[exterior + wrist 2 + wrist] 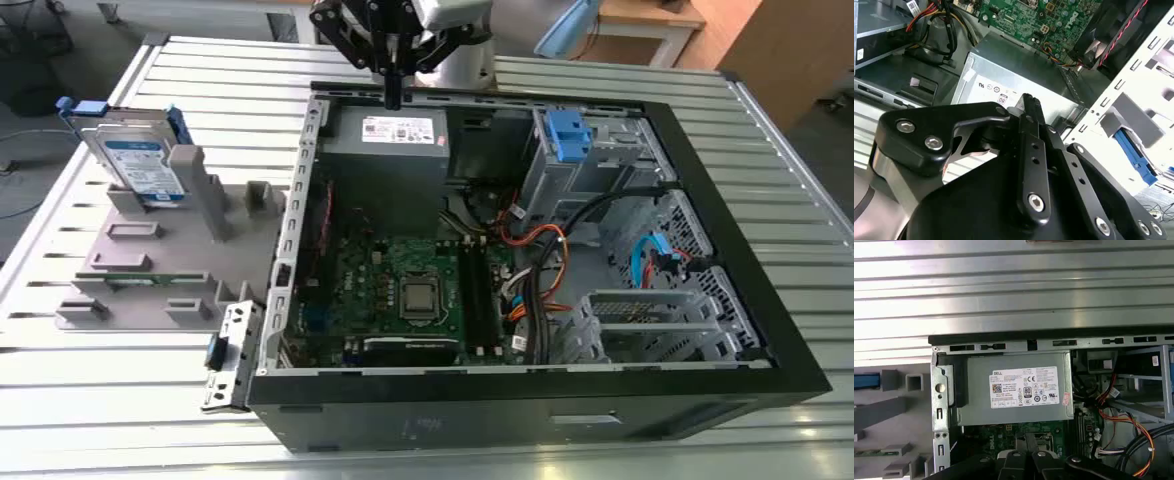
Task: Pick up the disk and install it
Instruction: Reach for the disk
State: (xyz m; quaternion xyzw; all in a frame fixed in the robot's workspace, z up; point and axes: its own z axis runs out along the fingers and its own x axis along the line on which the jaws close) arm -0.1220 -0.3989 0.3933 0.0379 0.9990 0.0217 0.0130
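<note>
The disk [140,160] stands upright in a slot of the grey fixture [147,270] at the exterior view's left, silver with a white-and-blue label and a blue frame. My gripper [395,97] hangs over the back edge of the open computer case [534,400], above the power-supply box [387,130], well to the right of the disk. Its black fingers are pressed together with nothing between them. In the second wrist view the gripper [1031,102] points at the power-supply box [1019,80]. The black fingers [1019,462] show in the first wrist view.
Inside the case lie a green motherboard [414,290], orange and black cables [547,250] and a metal drive cage with a blue latch [567,135]. The case and fixture rest on a slatted metal table [214,70]. A blue edge [866,381] shows beside the fixture.
</note>
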